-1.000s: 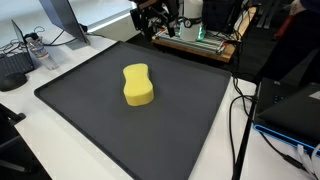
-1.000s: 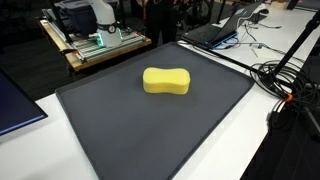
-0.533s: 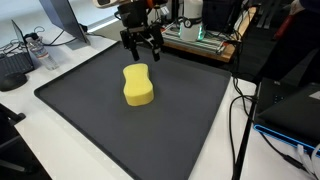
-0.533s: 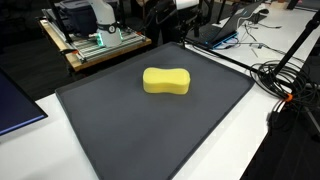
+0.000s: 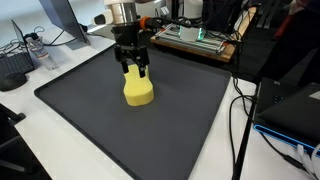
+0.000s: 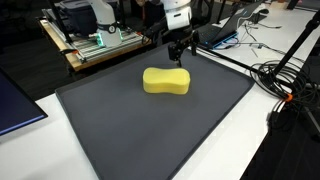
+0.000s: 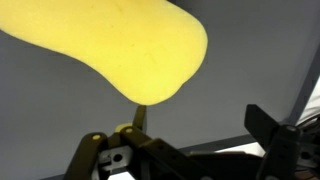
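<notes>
White worktop (image 5: 60,135) carries everything, and most of it is covered by a big dark grey mat (image 5: 160,130), lying flat and seen in both exterior views. Past the mat's far edge sit a wooden board with electronics (image 6: 95,45), a monitor (image 5: 60,18) off one corner and an open laptop (image 6: 215,35). A tangle of black cables (image 6: 285,80) lies on the worktop just beside one mat edge. The arm (image 5: 124,14) stands over the far part of the mat with its wrist pointing down at a slight tilt. The yellow sponge (image 5: 139,90) is peanut-shaped and lies flat on the mat, roughly central and a bit toward the far half, apart from every mat edge. The hand (image 5: 135,66) hangs over the sponge end nearest the arm, fingers down, spread wide apart and gripping nothing. In an exterior view the hand (image 6: 180,50) sits above and slightly behind that end of the sponge (image 6: 166,81). In the wrist view the sponge (image 7: 120,45) fills the upper left, and its rounded end stops at one side of the gap between the fingers. One finger (image 7: 138,125) lines up with the sponge's edge. The other finger (image 7: 262,125) is over bare mat (image 7: 250,70), well apart from the sponge. So the sponge end is beside the gap, not inside it. The near finger does not touch the sponge but just overlaps it in view, as the fingertips are well above the mat.
</notes>
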Robot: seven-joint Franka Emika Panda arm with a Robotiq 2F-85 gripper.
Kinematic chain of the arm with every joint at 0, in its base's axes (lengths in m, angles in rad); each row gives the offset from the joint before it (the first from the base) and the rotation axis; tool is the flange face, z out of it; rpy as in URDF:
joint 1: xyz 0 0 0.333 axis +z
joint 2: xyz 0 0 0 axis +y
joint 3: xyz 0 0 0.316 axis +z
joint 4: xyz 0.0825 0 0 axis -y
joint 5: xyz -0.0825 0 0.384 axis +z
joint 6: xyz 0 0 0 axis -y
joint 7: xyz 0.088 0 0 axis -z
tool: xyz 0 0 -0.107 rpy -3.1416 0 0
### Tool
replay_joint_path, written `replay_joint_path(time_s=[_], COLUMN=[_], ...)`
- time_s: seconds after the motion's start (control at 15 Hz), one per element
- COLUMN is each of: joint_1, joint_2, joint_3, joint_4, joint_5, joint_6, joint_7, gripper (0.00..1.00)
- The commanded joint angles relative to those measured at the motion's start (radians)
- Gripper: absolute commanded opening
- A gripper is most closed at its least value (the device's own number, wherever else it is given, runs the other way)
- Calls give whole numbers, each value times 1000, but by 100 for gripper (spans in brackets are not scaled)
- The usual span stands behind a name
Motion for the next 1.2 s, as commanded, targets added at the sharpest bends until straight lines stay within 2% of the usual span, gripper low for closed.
replay_joint_path(time_s=[0.0, 0.2, 0.4, 0.73, 1.13], joint_1=[2, 9, 21, 41, 55], joint_2=[65, 111, 146, 188, 212], joint_3=[4, -7, -24, -52, -68], joint_4=[3, -1, 3, 11, 17], joint_5=[-65, -114, -167, -241, -274], joint_6=[113, 224, 282, 336, 350], joint_7=[52, 89, 124, 174, 193], gripper=[100, 100, 100, 100, 100])
